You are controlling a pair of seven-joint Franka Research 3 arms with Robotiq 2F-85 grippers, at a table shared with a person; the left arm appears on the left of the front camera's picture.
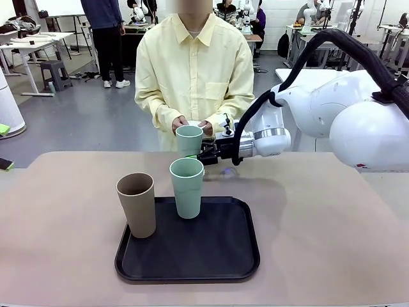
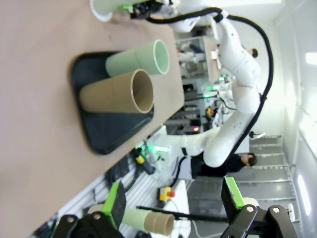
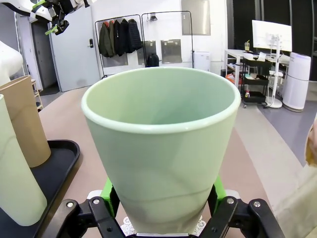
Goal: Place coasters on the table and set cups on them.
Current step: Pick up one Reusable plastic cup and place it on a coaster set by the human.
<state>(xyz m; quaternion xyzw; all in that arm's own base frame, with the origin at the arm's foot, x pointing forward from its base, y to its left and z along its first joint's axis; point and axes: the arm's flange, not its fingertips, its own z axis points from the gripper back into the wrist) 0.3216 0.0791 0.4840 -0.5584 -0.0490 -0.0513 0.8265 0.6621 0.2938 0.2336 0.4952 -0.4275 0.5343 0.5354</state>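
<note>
Front view: beige table (image 1: pixel 319 224), tray (image 1: pixel 192 272), grey floor (image 1: pixel 83 125) beyond; right claw (image 1: pixel 199 152) grasping mint cup (image 1: pixel 189 137); left claw (image 2: pixel 173 191) released.

Two cups (image 1: pixel 186 187) on tray (image 1: pixel 217 256), third cup (image 1: pixel 189 139) behind

The right arm (image 1: pixel 332 109) stretched in from the right toward the far middle, wrist level, the right gripper (image 1: pixel 202 153) clamped sideways on a mint cup (image 1: pixel 189 137) (green pads (image 3: pixel 109 191) pressed to either flank, near its base). The left gripper (image 2: pixel 173 201) hung with its jaws spread wide.
</note>
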